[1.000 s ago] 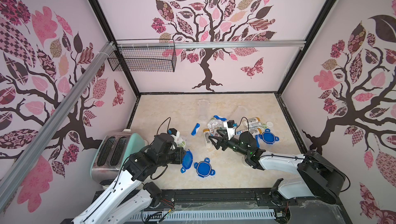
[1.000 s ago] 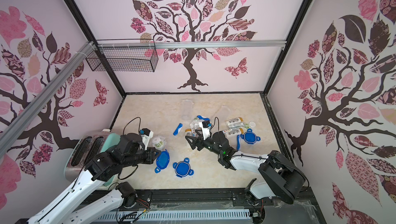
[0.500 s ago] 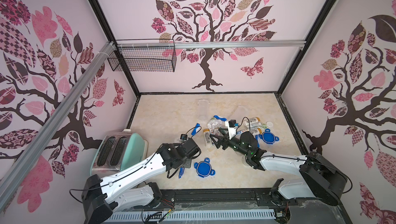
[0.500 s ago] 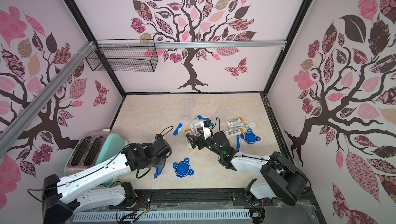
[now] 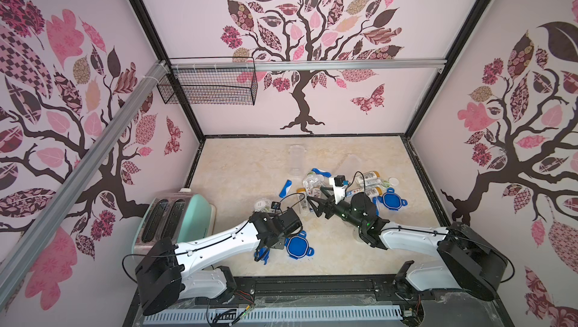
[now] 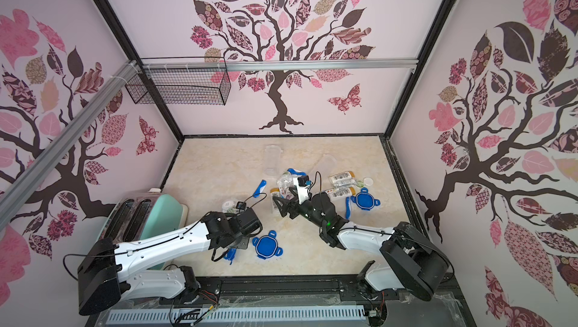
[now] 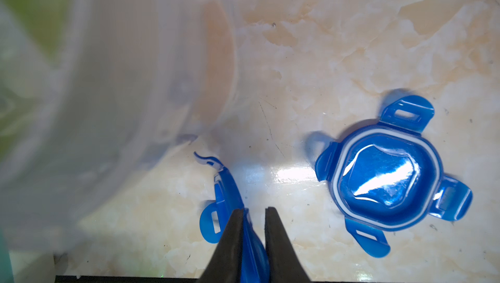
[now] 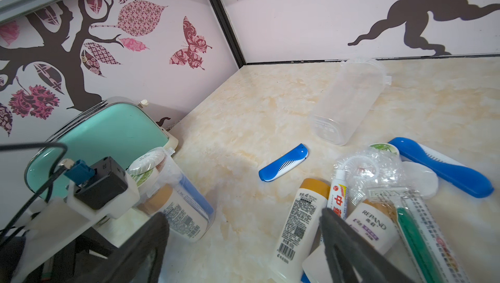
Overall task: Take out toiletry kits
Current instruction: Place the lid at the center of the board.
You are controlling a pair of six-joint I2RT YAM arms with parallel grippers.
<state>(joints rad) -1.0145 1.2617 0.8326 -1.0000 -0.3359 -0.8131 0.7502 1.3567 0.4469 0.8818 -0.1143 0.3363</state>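
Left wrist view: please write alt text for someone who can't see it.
The left tool, fingers narrowly parted, straddles a blue clip lid standing on edge on the marble-patterned table. A second blue clip lid lies flat nearby, and a blurred clear container fills much of the frame.

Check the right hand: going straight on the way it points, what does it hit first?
Probably nothing close by: the tan-capped white bottle, lying flat just ahead, is below the open right hand's path. Further along, also below that path, sits the blue-and-white folding comb. The hand is too high to touch the bottle.
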